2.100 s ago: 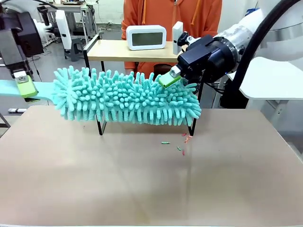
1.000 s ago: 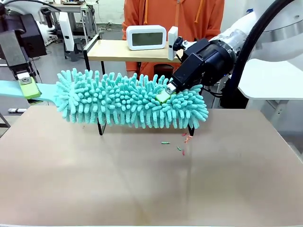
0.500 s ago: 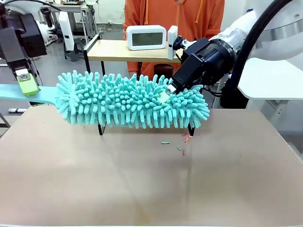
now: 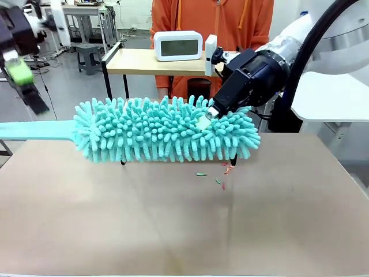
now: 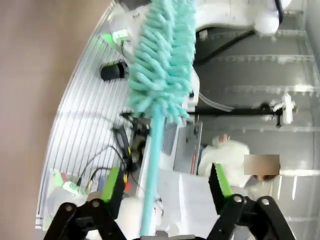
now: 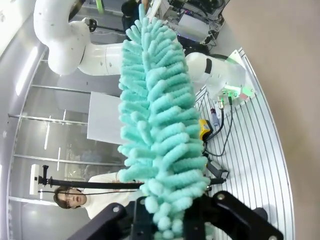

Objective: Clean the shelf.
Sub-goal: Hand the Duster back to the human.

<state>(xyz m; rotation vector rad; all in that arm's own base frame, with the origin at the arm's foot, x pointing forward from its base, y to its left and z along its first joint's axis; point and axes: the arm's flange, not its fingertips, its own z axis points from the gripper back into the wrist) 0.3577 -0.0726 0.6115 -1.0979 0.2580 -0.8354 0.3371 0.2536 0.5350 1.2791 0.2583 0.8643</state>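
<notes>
Duster: a turquoise duster (image 4: pixel 167 130) with thick shaggy fingers is held level above the beige tabletop (image 4: pixel 184 225), its head stretched across the front of the shelf (image 4: pixel 167 60); its flat turquoise handle (image 4: pixel 34 130) runs out to the picture's left edge
Right gripper: the right gripper (image 4: pixel 206 120) is pressed into the right part of the duster head, and its jaws are seen clamped on the shaggy head; in the right wrist view the fibres (image 6: pixel 165 150) are bunched between the black fingers at the bottom edge
Left gripper: the left gripper (image 4: pixel 20 75) is seen blurred at the upper left, above the handle and apart from it; in the left wrist view its jaws stand wide apart, with the green pads (image 5: pixel 112 182) on either side of the handle (image 5: pixel 152 165) and not touching it
Shelf: the small rack is placed at the far side of the tabletop, behind the duster; its upper wooden board is seen above the duster head, and its black legs (image 4: pixel 122 154) are seen just below it; the lower board is hidden by the duster
On the shelf: a white digital clock (image 4: pixel 177 45) is set on the upper board
Tabletop: a few small red and green scraps (image 4: pixel 219 173) are scattered just in front of the right legs
Person: a person in an orange top (image 4: pixel 210 17) is stood behind the shelf
</notes>
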